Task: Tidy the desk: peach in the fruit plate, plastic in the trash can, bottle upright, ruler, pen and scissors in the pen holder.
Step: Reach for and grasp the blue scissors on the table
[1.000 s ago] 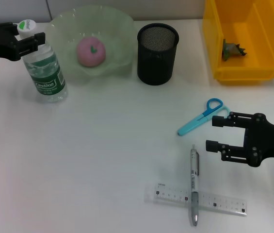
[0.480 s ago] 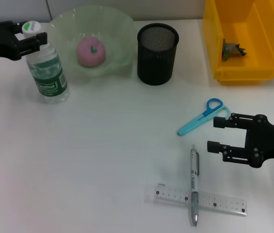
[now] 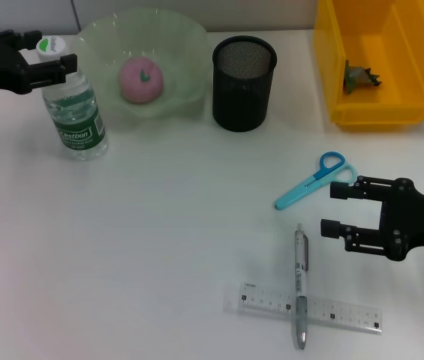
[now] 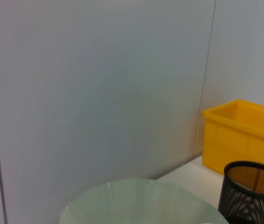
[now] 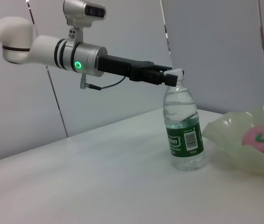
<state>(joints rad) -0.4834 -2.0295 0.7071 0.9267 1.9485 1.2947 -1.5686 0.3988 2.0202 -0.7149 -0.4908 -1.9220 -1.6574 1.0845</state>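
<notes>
While releasing bottle (image 3: 74,112): left gripper (image 3: 52,63).

I have the left gripper (image 3: 50,58) opening around the neck of the bottle (image 3: 74,106), which now stands nearly upright on the tabletop (image 3: 159,225). A second ago it leaned with its cap away from the fruit plate (image 3: 142,60) and its base nearer the plate's near rim; since then the cap has shifted only slightly toward the plate while the base has stayed nearly in place. The left gripper has stayed by the cap, opening wider. Seen from the right wrist, the bottle stands straight beside the plate, jaws opening just under its cap (image 5: 177,73).
</notes>
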